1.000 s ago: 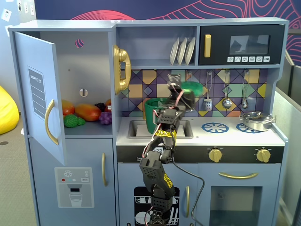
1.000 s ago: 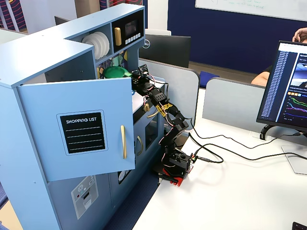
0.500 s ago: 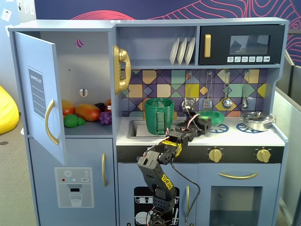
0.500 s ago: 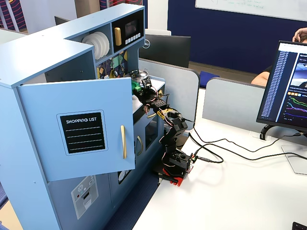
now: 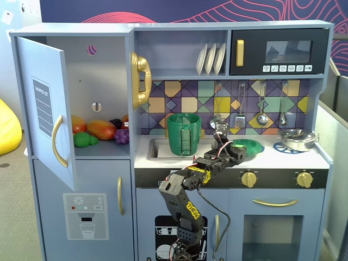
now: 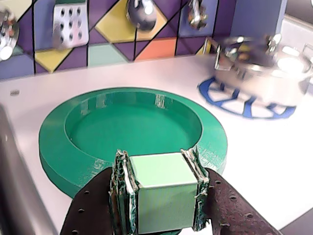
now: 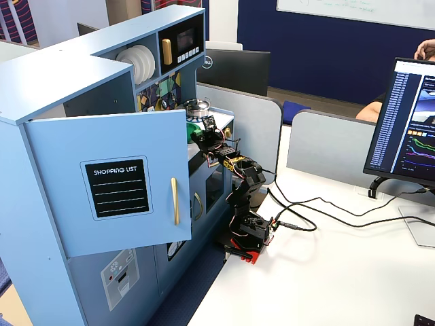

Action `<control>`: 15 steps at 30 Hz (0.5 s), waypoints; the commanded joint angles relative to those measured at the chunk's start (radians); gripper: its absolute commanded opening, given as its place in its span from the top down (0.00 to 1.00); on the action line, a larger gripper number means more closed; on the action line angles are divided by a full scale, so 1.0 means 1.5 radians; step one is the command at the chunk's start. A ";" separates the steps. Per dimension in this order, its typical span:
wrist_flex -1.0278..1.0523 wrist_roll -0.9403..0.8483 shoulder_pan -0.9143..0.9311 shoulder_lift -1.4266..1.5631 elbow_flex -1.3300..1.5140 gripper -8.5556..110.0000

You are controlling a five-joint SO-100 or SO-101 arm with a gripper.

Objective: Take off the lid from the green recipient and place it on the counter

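Observation:
The green lid (image 6: pixel 98 142) is a round disc with a sunken middle. It sits low over the white counter (image 6: pixel 259 147), right of the sink; I cannot tell if it touches. My gripper (image 6: pixel 157 162) is shut on the lid's light-green block handle (image 6: pixel 164 191). In a fixed view the lid (image 5: pixel 247 145) is at the gripper (image 5: pixel 232 152), and the tall green recipient (image 5: pixel 184 134) stands open-topped in the sink to the left. In the side fixed view the gripper (image 7: pixel 204 134) reaches over the counter beside the lid (image 7: pixel 195 127).
A silver metal pan (image 6: pixel 266 73) stands on the blue burner rings (image 6: pixel 230 100) right of the lid, and it also shows in a fixed view (image 5: pixel 297 138). Utensils (image 5: pixel 262 117) hang on the back wall. The fridge door (image 5: pixel 46 109) stands open at the left.

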 commanded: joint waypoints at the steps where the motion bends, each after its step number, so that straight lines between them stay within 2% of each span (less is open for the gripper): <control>1: -0.034 -0.006 0.011 0.002 0.000 0.90; 8: -0.037 0.034 0.011 -0.001 -0.022 0.71; 15: 0.021 0.032 0.006 0.045 -0.104 0.70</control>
